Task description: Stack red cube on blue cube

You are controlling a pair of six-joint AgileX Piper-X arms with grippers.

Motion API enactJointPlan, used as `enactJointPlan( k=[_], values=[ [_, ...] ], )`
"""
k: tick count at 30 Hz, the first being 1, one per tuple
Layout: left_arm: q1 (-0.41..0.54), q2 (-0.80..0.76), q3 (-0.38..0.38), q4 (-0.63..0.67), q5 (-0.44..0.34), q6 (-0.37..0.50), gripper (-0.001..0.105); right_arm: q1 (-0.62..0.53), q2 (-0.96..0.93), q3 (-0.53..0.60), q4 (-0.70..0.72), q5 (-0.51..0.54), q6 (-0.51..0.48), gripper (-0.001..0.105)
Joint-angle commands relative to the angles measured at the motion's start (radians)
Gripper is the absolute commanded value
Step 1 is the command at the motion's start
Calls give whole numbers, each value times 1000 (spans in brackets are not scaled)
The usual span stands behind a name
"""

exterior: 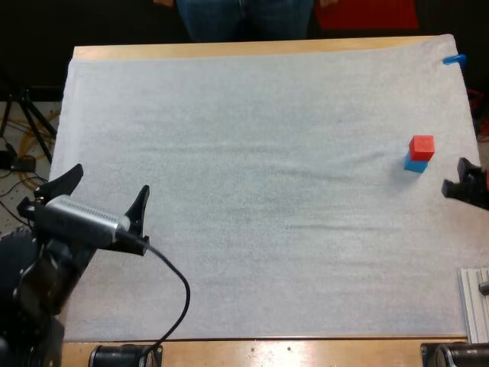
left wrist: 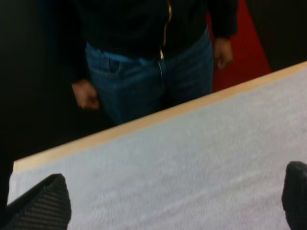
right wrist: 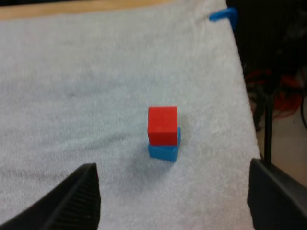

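The red cube (exterior: 421, 147) sits on top of the blue cube (exterior: 416, 164), near the right edge of the white mat (exterior: 252, 191). The right gripper (exterior: 455, 177) hangs well above and back from the stack, fingers spread wide and clear of both cubes. Over at the mat's left side, the left gripper (exterior: 111, 182) gapes too, gripping nothing. A person (left wrist: 148, 57) stands at the table's far side.

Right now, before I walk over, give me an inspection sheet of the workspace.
surface: white mat on wooden table, flat.
job's things: red cube resting on blue cube, slightly offset.
clutter: metal piece at the near right edge.
hands: left hand open over the mat's left side; right hand open, clear of the cubes.
cables: orange cables beyond the mat's left edge.
surroundings: a person standing at the far side.
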Motion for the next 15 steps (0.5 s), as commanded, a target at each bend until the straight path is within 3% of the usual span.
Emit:
enactJointPlan(
  k=[1, 15],
  values=[
    [0, -12, -11, 8, 7, 6, 87, 3, -45, 5, -14, 16, -17, 63],
    [0, -280, -2, 126, 26, 6, 87, 3, -539, 142, 20, 39, -33, 63]
  ],
)
